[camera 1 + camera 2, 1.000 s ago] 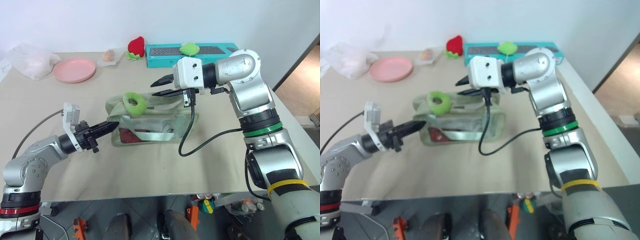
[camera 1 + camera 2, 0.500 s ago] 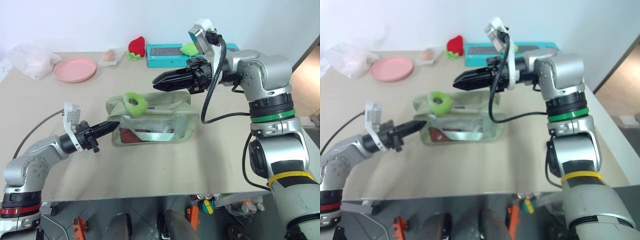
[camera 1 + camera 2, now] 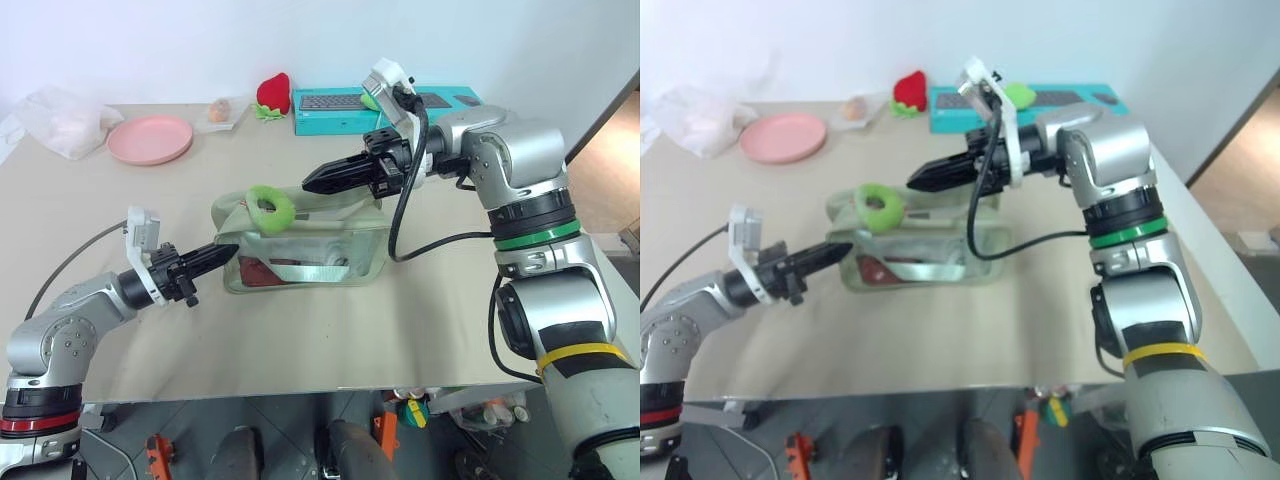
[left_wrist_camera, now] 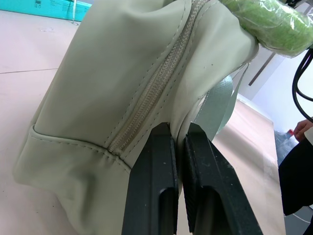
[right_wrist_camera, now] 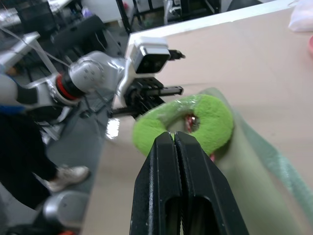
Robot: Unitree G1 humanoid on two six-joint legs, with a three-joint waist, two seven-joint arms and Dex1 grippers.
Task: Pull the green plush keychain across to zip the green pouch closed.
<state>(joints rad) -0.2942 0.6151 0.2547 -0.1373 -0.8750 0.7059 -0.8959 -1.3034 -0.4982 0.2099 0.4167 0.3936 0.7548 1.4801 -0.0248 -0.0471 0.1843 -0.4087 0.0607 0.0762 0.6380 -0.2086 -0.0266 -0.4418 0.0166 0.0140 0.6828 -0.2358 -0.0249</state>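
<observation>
The green pouch (image 3: 310, 240) lies in the middle of the table, a red item showing through its clear side. The green plush keychain (image 3: 268, 207), a fuzzy lime ring, rests on top at the pouch's left end. My left gripper (image 3: 226, 251) is shut on the fabric at that left end; in the left wrist view its fingers (image 4: 156, 186) pinch the cloth beside the zip. My right gripper (image 3: 308, 183) is shut and empty. It points left, with its tip just to the right of the keychain (image 5: 205, 122) and slightly above it.
A pink plate (image 3: 150, 138) and a crumpled plastic bag (image 3: 60, 120) sit at the back left. A red plush strawberry (image 3: 271, 93) and a teal keyboard box (image 3: 320, 122) stand at the back. A person's legs (image 5: 29, 161) show beyond the table edge.
My right gripper has shut; its wrist rolled over, it lifted, then came down with its tip towards the keychain. The left gripper and pouch have stayed put.
</observation>
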